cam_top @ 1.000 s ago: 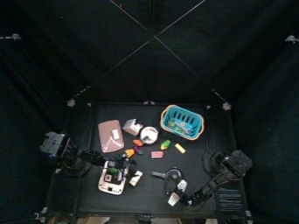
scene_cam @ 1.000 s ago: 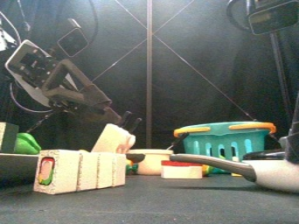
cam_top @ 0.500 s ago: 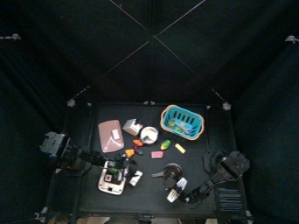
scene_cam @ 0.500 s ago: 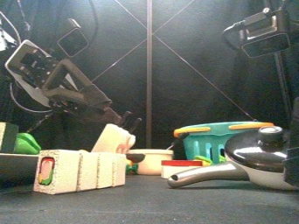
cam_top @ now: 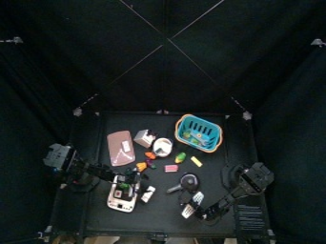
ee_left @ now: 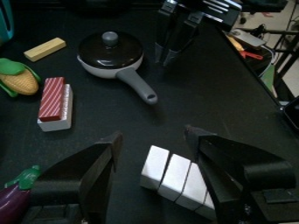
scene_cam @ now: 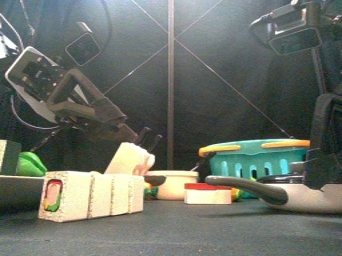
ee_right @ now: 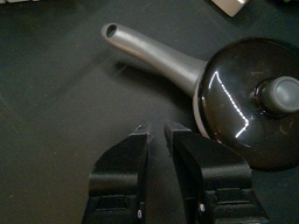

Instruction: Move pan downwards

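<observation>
The pan, small, round and dark grey with a knobbed lid, lies flat on the table with its handle pointing left. The left wrist view shows the pan beyond my left gripper, which hangs open and wide over the table, well short of it. My right gripper hovers close beside the pan, near where the handle meets the bowl. Its jaws stand slightly apart with nothing between them. From the left wrist view, the right gripper points down just past the pan.
A teal basket stands behind the pan, with a pinkish tray at back left. White blocks lie under my left gripper. A red-and-white block, corn and a yellow block lie nearby.
Half a second ago the pan already lay low and flat in the front view. It still lies low and flat on the table, and the right wrist has shifted. The left arm has not moved.
</observation>
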